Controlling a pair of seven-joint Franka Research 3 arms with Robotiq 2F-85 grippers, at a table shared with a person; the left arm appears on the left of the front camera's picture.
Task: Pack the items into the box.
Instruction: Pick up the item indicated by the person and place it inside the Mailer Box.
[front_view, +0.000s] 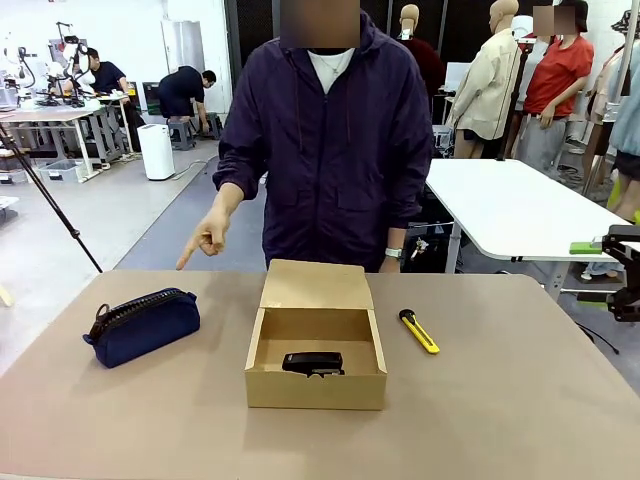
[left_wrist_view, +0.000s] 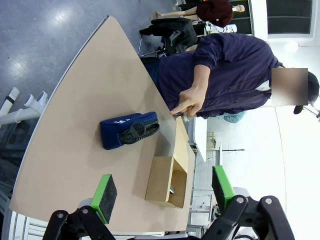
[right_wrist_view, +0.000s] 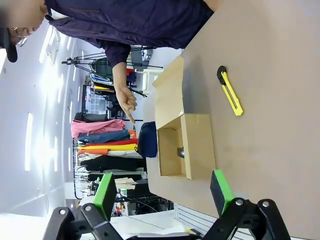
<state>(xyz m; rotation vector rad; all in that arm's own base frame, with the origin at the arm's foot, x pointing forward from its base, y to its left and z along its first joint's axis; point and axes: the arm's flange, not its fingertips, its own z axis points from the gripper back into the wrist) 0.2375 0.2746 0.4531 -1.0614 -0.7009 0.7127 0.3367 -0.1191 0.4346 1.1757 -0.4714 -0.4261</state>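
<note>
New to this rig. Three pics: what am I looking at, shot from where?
It is a two-armed robot facing a person across a table. The front view looks over that table; the other two come from wrist cameras, so they look rolled. The green-padded prongs at their bottom edges are the left gripper and right gripper, both open, holding nothing. On the table: a navy pouch, an open cardboard box with a black stapler-like object inside, and a yellow utility knife right of it. The person's hand points toward the pouch.

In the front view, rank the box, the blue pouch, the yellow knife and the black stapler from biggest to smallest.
Largest: cardboard box
Then navy pouch
Last, black stapler and utility knife: about equally long, knife slimmer
</note>
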